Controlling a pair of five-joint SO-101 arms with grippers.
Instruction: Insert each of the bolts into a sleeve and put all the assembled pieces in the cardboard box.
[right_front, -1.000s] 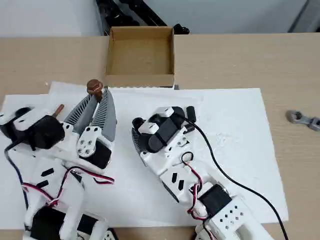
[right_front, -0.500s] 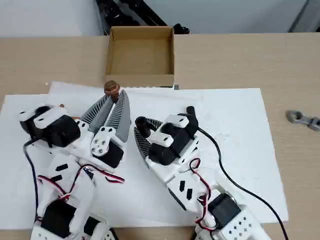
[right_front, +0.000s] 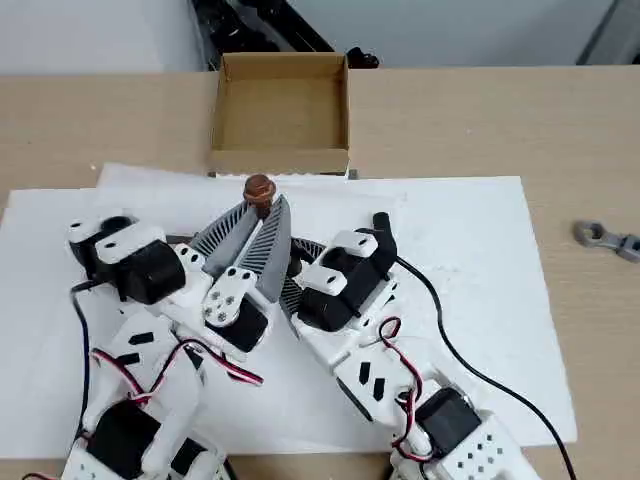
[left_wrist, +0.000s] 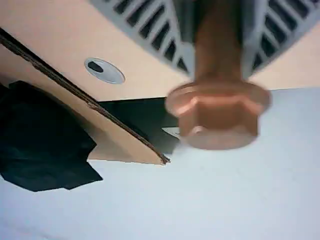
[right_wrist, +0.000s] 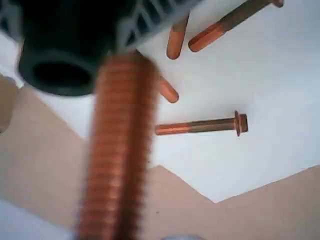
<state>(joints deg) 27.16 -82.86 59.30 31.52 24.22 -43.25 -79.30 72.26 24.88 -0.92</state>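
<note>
High view, left gripper (right_front: 260, 204): the grey ribbed claw is pinched together on a copper bolt (right_front: 258, 187), near the far edge of the white paper.
left wrist view, copper bolt: the hex flange head (left_wrist: 218, 115) sticks out past the fingertips, and the shank is squeezed between the ribbed fingers (left_wrist: 145, 25).
cardboard box (right_front: 280, 159): open-topped, on the table just past the paper's far edge and just beyond the bolt head.
right gripper (right_front: 290, 263): just beside the left gripper, with its tips partly hidden behind the left fingers; it is clamped on a black sleeve.
right wrist view, black sleeve (right_wrist: 57, 70): its open bore faces the camera. The held bolt's threaded shank (right_wrist: 120, 150) passes right beside the bore and outside it (whether the two touch, I cannot tell).
loose bolt (right_wrist: 200, 125): lies flat on the paper, shown whole, head and shank.
other bolts (right_wrist: 177, 40): three more lie on the paper near it, each partly cut off or covered.
white paper (right_front: 470, 260): spread flat under both arms.
wrench (right_front: 604, 237): small and metal, on the bare wooden table (right_front: 500, 120), well apart from the paper's right edge.
</note>
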